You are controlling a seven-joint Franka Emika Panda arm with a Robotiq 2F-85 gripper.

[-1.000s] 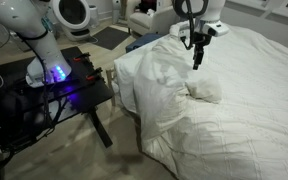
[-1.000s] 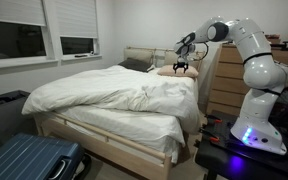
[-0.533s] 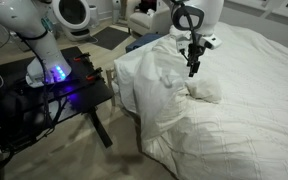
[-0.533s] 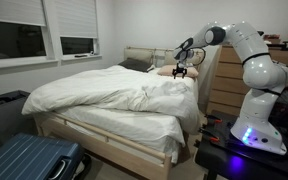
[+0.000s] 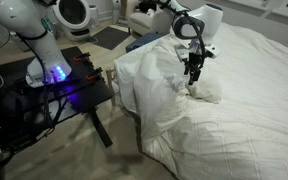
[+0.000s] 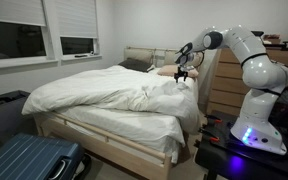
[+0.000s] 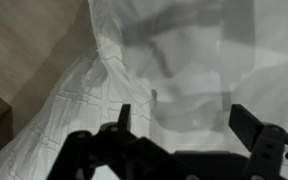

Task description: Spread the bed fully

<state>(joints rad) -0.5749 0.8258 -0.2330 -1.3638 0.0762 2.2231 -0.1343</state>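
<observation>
While the gripper [image 5: 192, 80] hangs just above a bunched fold of the duvet [image 7: 89, 95], its jaws stand released, grasping nothing. The bed [image 6: 94, 100] lies near one edge of the black table [image 5: 82, 93], duvet rumpled at that side.

I can read no words, labels, brand marks, numbers or signs on anything in any of my views.

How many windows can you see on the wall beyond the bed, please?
2. One window sits at the left edge of an exterior view; the other window is just right of it, nearer the headboard. Others may lie out of frame.
</observation>
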